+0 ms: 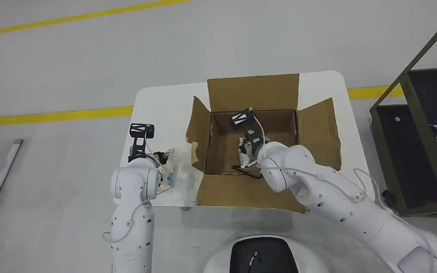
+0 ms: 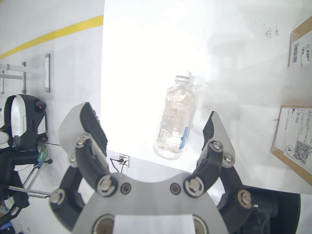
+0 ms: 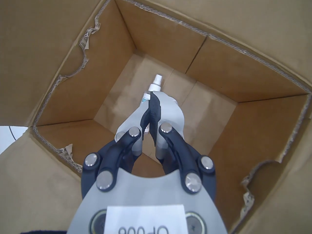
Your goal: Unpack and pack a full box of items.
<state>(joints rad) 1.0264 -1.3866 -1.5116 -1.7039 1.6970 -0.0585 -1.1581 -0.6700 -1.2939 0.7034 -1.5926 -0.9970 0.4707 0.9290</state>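
Ahead of the black ribbed pads (image 2: pixel 93 125) of my left gripper (image 2: pixel 151 116), the bottle (image 2: pixel 174 120) is clear with a white cap and a blue strip on its label, against the white table (image 2: pixel 151 37). Around my silver-and-black right gripper (image 3: pixel 152 97), the box (image 3: pixel 219 74) is plain brown cardboard. The spray bottle (image 3: pixel 156 85) just past my fingertips is white. The box's labels (image 2: pixel 301 52) are white with black barcodes.

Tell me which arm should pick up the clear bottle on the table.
Left. The left gripper, open, hangs just over the clear bottle lying on the table, while the right gripper is down inside the box, closed just above a spray bottle, it seems.
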